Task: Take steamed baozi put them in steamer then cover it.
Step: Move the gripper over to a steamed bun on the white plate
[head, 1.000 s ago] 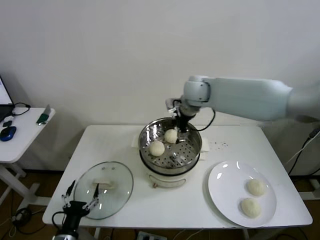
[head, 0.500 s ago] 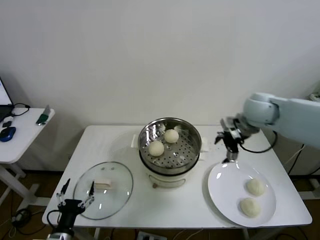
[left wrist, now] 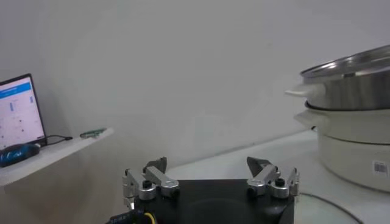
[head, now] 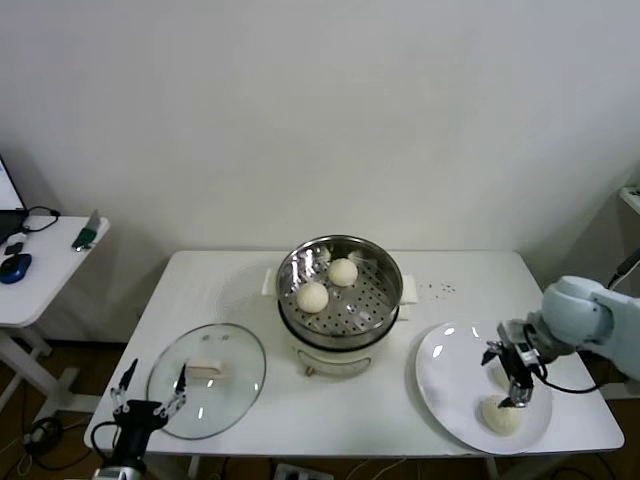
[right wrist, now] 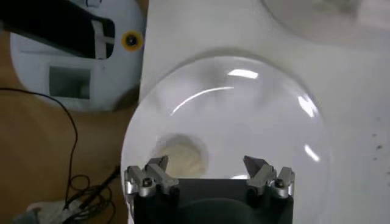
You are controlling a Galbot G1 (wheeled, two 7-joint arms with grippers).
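head view / right tool (head: 516, 385): over the plate (head: 450, 385) at the table's (head: 230, 280) near right, jaws wide, holding nothing; sits just above the plate's two baozi, likely lining up a pick.
head view / plate: two steamed baozi; near one (head: 500, 416) clear, far one (head: 496, 375) mostly hidden behind the tool.
head view / steamer (head: 340, 300): table centre, uncovered, so loading can go on; two baozi on the perforated tray, one far (head: 343, 271), one near-left (head: 313, 296).
head view / cover (head: 207, 367): flat on the table near left, handle up, well apart from the steamer; parked clear of the loading path.
head view / left tool (head: 148, 406): at the table's near left edge, just beside the cover's rim, jaws wide, empty, idle; probably staged for the lid.
left wrist view / left tool (left wrist: 210, 176): fingers spread, nothing between; steamer (left wrist: 350, 131) farther off.
right wrist view / right tool (right wrist: 209, 176): fingers spread above the plate (right wrist: 256, 115); one baozi (right wrist: 180, 157) near one finger, not gripped.
progress: half loaded by the look of it; cover not yet on.
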